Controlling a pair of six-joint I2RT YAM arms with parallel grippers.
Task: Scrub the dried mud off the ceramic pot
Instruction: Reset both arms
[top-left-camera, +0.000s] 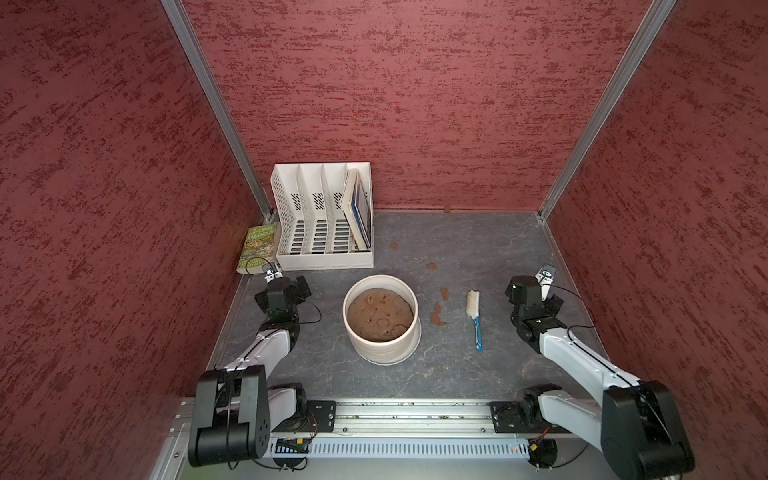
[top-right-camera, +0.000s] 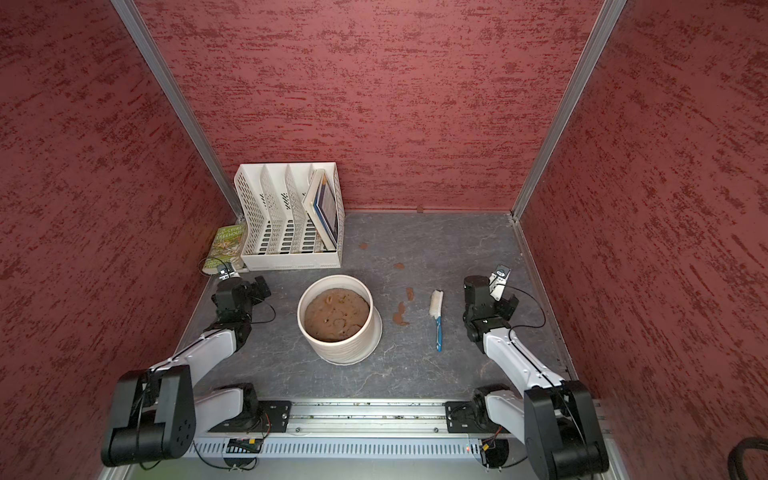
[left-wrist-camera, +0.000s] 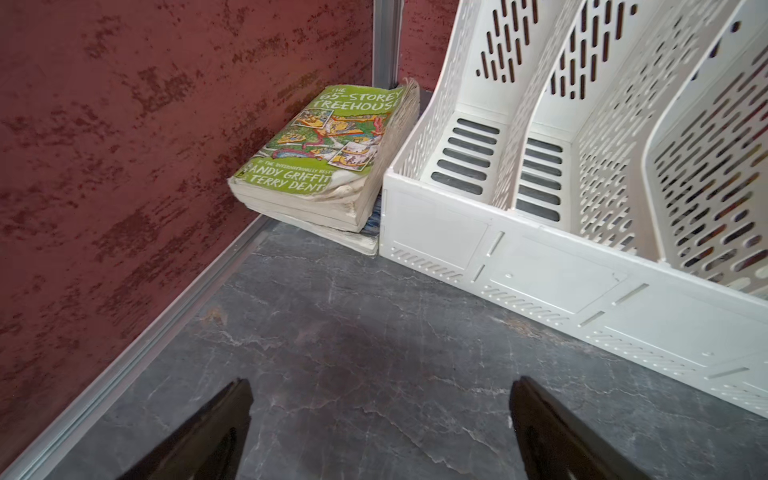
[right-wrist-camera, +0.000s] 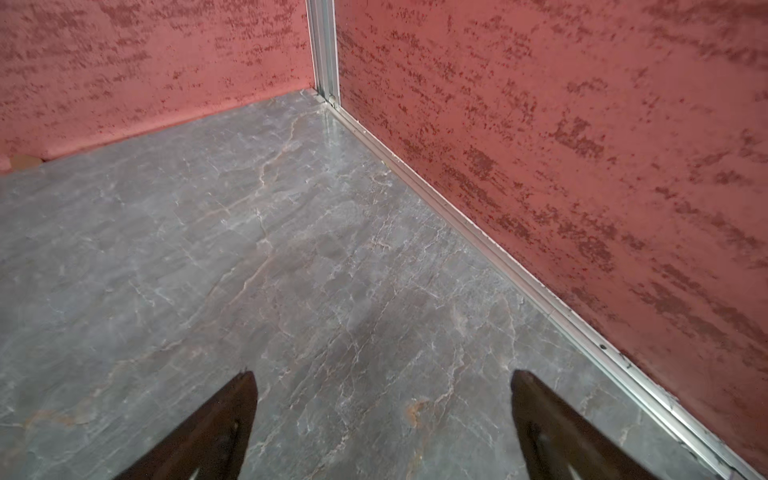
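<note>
The cream-white ceramic pot (top-left-camera: 386, 351) (top-right-camera: 345, 351) stands mid-table, filled with lumpy tan soil (top-left-camera: 380, 318). Several small reddish-brown patches of dried mud (top-left-camera: 437, 318) (top-right-camera: 400, 318) lie on the grey floor to the right of the pot. A white-bristled brush with a blue handle (top-left-camera: 476, 322) (top-right-camera: 437, 324) lies beyond them, nothing holding it. My left gripper (left-wrist-camera: 380, 382) is open over bare floor to the pot's left, near the organiser. My right gripper (right-wrist-camera: 382, 374) is open over bare floor to the brush's right, facing the far right corner.
A white slotted file organiser (top-left-camera: 324, 216) (left-wrist-camera: 582, 232) stands at the back left with books in its right-hand slot (top-left-camera: 357, 208). A green paperback (top-left-camera: 257, 247) (left-wrist-camera: 328, 153) lies against the left wall. Red walls close three sides.
</note>
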